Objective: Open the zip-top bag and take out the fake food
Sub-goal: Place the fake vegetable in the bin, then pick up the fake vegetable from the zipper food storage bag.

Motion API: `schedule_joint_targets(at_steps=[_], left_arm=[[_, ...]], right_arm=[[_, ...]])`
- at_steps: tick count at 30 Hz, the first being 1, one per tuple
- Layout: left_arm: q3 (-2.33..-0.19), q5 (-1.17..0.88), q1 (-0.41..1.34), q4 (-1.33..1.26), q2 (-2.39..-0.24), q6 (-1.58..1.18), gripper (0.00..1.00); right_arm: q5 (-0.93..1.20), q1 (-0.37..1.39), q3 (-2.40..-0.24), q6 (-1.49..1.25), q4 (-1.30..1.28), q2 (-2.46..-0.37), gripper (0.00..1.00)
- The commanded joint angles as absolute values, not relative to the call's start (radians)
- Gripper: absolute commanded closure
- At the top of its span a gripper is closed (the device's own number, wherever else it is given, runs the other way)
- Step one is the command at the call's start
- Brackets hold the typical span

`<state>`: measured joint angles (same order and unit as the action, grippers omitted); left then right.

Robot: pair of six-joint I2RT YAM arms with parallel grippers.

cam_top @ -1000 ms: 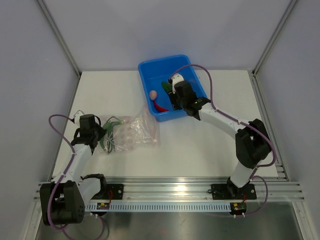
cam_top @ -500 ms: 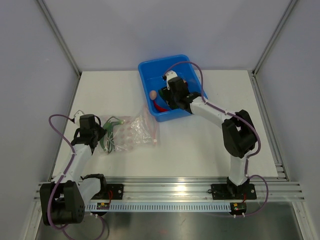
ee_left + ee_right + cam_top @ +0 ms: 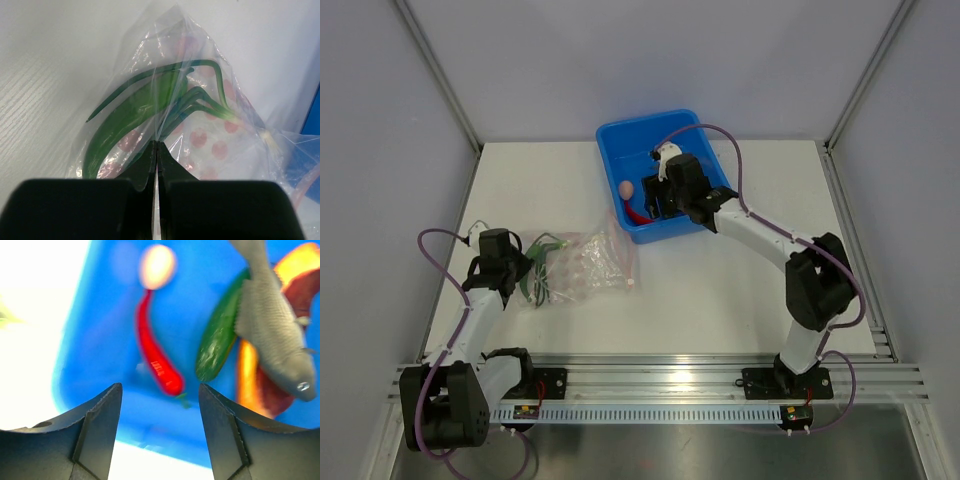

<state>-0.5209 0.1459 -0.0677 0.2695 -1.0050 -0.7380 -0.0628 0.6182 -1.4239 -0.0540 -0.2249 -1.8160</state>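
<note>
The zip-top bag (image 3: 585,265) lies crumpled on the white table, left of centre. My left gripper (image 3: 157,145) is shut on a fold of its clear plastic at the bag's left end (image 3: 527,272). Inside the bag I see a green onion (image 3: 200,102) and a green chilli (image 3: 125,120). My right gripper (image 3: 160,390) hangs open and empty over the blue tub (image 3: 620,135). In the tub lie more fake food: a red chilli (image 3: 157,357), a pale egg (image 3: 156,265), a green cucumber (image 3: 220,337), a grey fish (image 3: 272,335) and an orange slice (image 3: 248,375).
The blue tub (image 3: 100,340) stands at the back of the table, right of the bag. Grey walls with metal posts close in the table on three sides. A metal rail (image 3: 660,375) with both arm bases runs along the near edge.
The right gripper's jaws have spread wider over the tub, and its wrist swung a little left and then back. The left gripper and the bag have stayed put.
</note>
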Motion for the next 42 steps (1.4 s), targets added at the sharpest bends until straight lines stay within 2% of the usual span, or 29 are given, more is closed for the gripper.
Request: schedule_joint_targets(at_steps=[1, 4, 10, 15, 19, 42], left_arm=[[-0.525, 0.135, -0.072, 0.235, -1.002, -0.726, 1.00], [-0.525, 0.133, -0.072, 0.232, -1.006, -0.724, 1.00], [-0.528, 0.133, -0.072, 0.236, -1.005, -0.724, 1.00], [-0.529, 0.140, -0.072, 0.239, -1.005, -0.722, 1.00], [-0.529, 0.138, -0.074, 0.239, -1.006, -0.722, 1.00], [-0.532, 0.133, -0.072, 0.239, -1.017, -0.718, 1.00]], right_arm=[[0.095, 0.632, -1.401, -0.167, -0.195, -1.680, 0.30], [0.078, 0.690, -1.368, -0.170, -0.225, -1.635, 0.30], [-0.101, 0.813, -1.325, -0.169, -0.284, -1.606, 0.33], [-0.155, 0.847, -1.284, -0.178, -0.253, -1.626, 0.44], [-0.213, 0.877, -1.282, -0.170, -0.278, -1.655, 0.46], [-0.224, 0.980, -1.341, -0.134, -0.213, -1.825, 0.53]])
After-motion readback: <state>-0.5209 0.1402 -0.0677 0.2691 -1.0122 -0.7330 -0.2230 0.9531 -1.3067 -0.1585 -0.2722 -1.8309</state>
